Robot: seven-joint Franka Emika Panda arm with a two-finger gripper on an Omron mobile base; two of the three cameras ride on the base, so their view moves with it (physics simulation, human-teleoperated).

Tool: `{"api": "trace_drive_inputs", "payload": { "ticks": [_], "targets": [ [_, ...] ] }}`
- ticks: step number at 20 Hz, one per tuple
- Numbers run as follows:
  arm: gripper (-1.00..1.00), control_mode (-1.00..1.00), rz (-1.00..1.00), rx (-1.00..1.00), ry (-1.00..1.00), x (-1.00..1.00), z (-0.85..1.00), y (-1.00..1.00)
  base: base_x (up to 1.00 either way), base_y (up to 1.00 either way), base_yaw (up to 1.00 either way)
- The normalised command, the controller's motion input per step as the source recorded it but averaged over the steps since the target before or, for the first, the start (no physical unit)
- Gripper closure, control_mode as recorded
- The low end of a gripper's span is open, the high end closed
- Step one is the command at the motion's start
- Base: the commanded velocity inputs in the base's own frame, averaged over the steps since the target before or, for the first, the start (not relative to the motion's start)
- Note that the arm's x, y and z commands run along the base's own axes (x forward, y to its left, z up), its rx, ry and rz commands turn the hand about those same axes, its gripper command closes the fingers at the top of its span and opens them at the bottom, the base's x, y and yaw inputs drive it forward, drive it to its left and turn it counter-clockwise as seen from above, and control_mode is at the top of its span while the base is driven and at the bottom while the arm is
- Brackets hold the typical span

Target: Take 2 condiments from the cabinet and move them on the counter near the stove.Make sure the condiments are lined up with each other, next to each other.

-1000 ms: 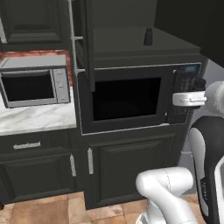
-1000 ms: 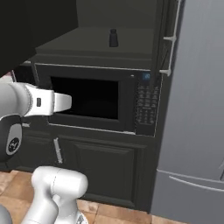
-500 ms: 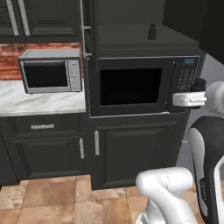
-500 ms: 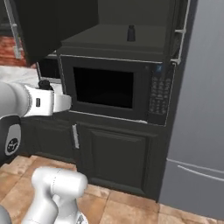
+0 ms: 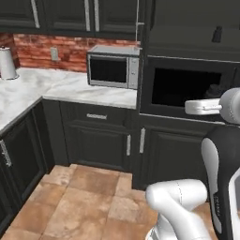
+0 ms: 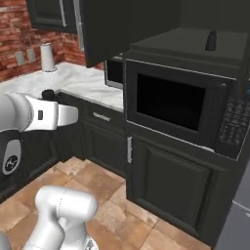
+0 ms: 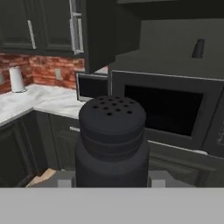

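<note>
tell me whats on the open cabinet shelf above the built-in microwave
One black shaker stands on the dark shelf. The shelf's deeper back is too dark to make out.

counter (image 5: 56, 89): white marble with grey veining, L-shaped, on dark base cabinets, backed by a red brick wall
on counter, corner end: a white upright cylinder (image 5: 7, 63), near the brick wall
on counter, other end: a silver microwave (image 5: 114, 66), beside the tall dark cabinet
cabinet shelf (image 6: 195, 46): dark, flat, above a built-in black microwave
on shelf: one small black shaker bottle (image 6: 211, 41), upright, alone
floor (image 5: 79, 197): brown stone tiles, below the base cabinets
</note>
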Motion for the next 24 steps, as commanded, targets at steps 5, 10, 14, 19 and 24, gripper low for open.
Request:
{"api": "trace_drive_inputs", "payload": {
  "ticks": [5,10,14,19,24],
  "targets": [
    [1.0,1.0,0.0,0.0,0.0,0.0,0.0,0.0,-0.04,0.0,0.56],
    [1.0,1.0,0.0,0.0,0.0,0.0,0.0,0.0,0.0,0.0,0.55],
    [1.0,1.0,0.0,0.0,0.0,0.0,0.0,0.0,0.0,0.0,0.51],
    [1.0,1.0,0.0,0.0,0.0,0.0,0.0,0.0,0.0,0.0,0.47],
    [1.0,1.0,0.0,0.0,0.0,0.0,0.0,0.0,0.0,0.03,0.42]
  ]
}}
